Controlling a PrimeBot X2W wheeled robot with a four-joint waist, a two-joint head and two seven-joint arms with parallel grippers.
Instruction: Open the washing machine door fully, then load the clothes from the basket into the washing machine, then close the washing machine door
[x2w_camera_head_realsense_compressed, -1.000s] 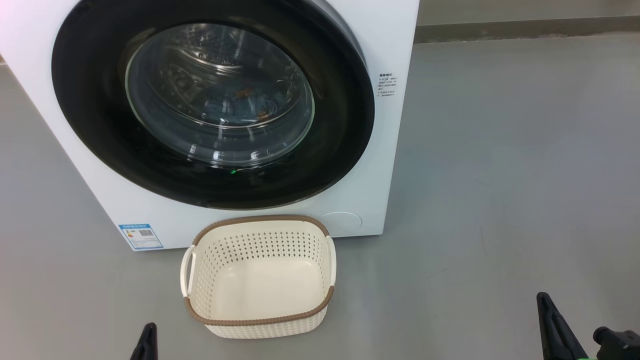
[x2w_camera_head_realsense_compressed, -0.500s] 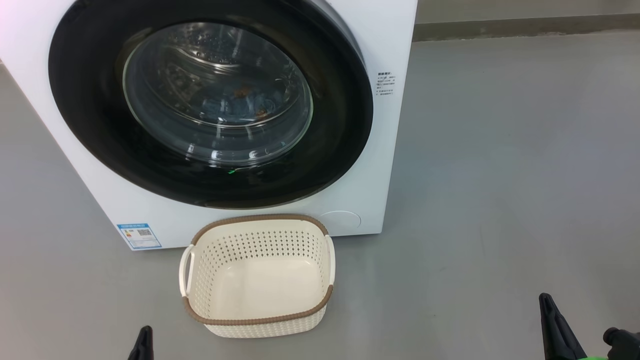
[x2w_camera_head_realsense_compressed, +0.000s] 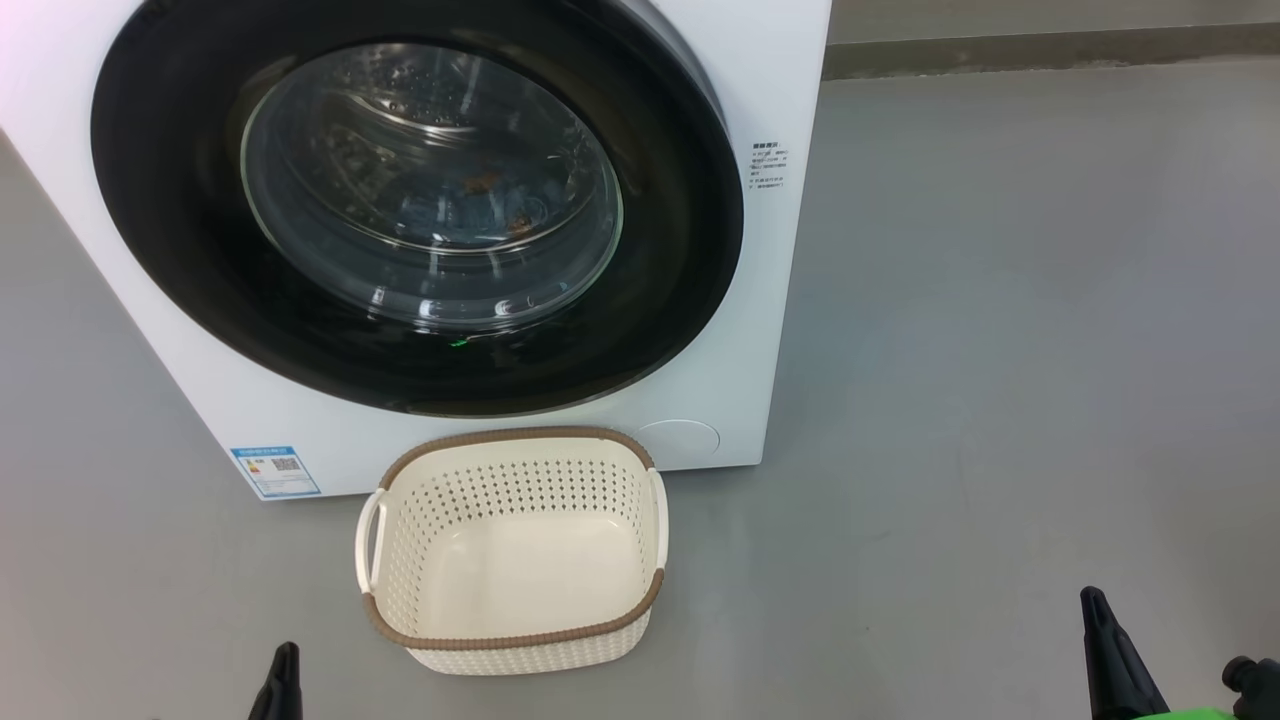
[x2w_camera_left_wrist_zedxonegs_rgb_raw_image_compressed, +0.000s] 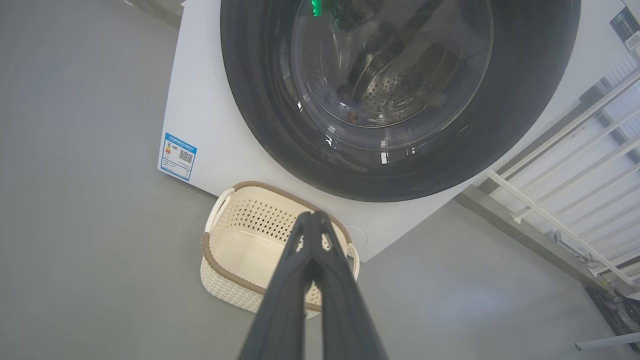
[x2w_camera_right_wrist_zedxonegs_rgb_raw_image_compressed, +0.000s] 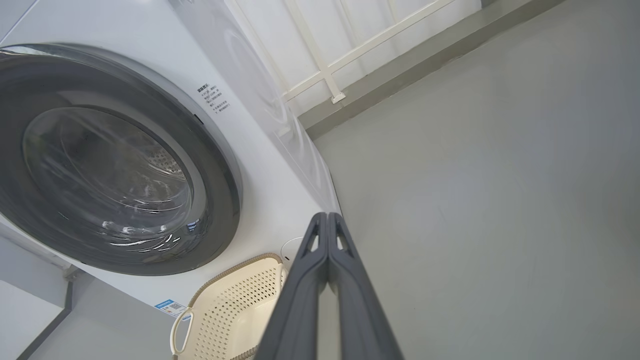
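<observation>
The washing machine door (x2w_camera_head_realsense_compressed: 170, 230) lies flat against the front of the washing machine (x2w_camera_head_realsense_compressed: 790, 250), and the clothes (x2w_camera_head_realsense_compressed: 490, 205) show dimly through its glass, low in the drum. The basket (x2w_camera_head_realsense_compressed: 520, 437) stands empty on the floor (x2w_camera_head_realsense_compressed: 1000, 400), just beside the machine's near face and under the door. By this layout the loading and closing look done.

The left hand (x2w_camera_head_realsense_compressed: 285, 670) hangs low at the near left and the right hand (x2w_camera_head_realsense_compressed: 1100, 620) at the near right. Each has its fingers pressed together and holds nothing, and both are well apart from the machine and the basket.

The main risk is the latch. The door sits shut, but the views cannot show whether the catch has taken, and if it has not, the door may drift open. A forward reach to test it passes over the light basket, and a low finger could clip its rim and send it sliding or tip it.
</observation>
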